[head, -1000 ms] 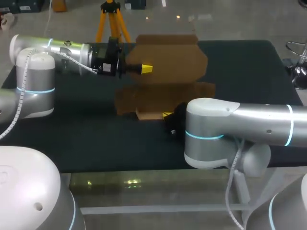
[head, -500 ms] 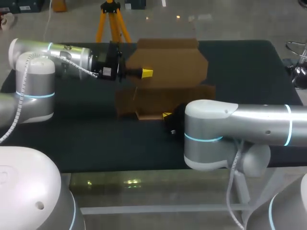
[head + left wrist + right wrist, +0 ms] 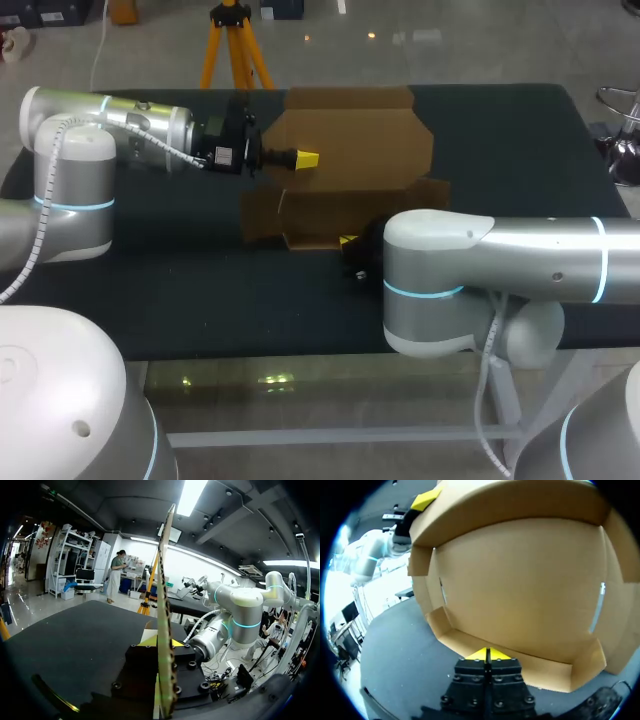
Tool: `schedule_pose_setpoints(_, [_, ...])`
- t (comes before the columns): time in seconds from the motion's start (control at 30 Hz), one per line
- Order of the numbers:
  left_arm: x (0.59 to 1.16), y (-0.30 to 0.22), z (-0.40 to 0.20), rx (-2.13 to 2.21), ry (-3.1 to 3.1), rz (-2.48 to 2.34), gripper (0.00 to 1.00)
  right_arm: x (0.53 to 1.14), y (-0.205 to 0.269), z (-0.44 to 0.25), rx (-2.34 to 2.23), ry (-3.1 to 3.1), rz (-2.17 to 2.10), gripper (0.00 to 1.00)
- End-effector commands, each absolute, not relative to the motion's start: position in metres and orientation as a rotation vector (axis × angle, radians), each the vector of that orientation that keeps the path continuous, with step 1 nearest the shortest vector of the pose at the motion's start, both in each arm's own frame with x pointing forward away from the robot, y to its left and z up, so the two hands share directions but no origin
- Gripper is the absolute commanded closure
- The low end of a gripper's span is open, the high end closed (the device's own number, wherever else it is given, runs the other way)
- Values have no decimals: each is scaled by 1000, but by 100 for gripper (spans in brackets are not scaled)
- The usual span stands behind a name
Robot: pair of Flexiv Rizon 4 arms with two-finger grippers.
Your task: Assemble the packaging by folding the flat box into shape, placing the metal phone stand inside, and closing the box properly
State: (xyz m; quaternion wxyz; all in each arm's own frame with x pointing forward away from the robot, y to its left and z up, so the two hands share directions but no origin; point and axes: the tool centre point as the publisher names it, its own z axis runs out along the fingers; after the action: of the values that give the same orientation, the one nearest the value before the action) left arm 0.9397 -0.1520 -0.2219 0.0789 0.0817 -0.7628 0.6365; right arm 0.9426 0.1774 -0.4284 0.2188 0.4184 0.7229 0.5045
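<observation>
A brown cardboard box (image 3: 345, 205) lies partly folded in the middle of the table, its large lid panel (image 3: 350, 135) raised behind the base. My left gripper (image 3: 307, 158) is shut on that panel's left edge. In the left wrist view the panel (image 3: 165, 570) stands edge-on between the yellow tips of the left gripper (image 3: 162, 641). My right gripper (image 3: 347, 240) sits at the box's front edge. In the right wrist view the right gripper (image 3: 487, 654) is shut on the low front wall (image 3: 530, 662). No phone stand is in view.
The dark table top (image 3: 180, 280) carries only the box. My right arm's thick elbow (image 3: 435, 275) lies over the front right part, hiding the table there. My left arm (image 3: 130, 125) reaches in over the back left.
The left gripper has moved toward the front with the lid panel, tilting it further over the base. The right arm has kept still.
</observation>
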Motion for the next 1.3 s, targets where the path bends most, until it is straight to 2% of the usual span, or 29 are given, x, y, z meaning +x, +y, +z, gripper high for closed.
schedule_pose_setpoints(0.03, [938, -153, -228, 243, -2273, 1903, 100, 941, 181, -434, 1160, 1992, 1393, 100])
schedule_pose_setpoints(1.3, [936, -154, -229, 240, -2300, 1889, 100, 941, 181, -434, 1160, 1992, 1393, 100])
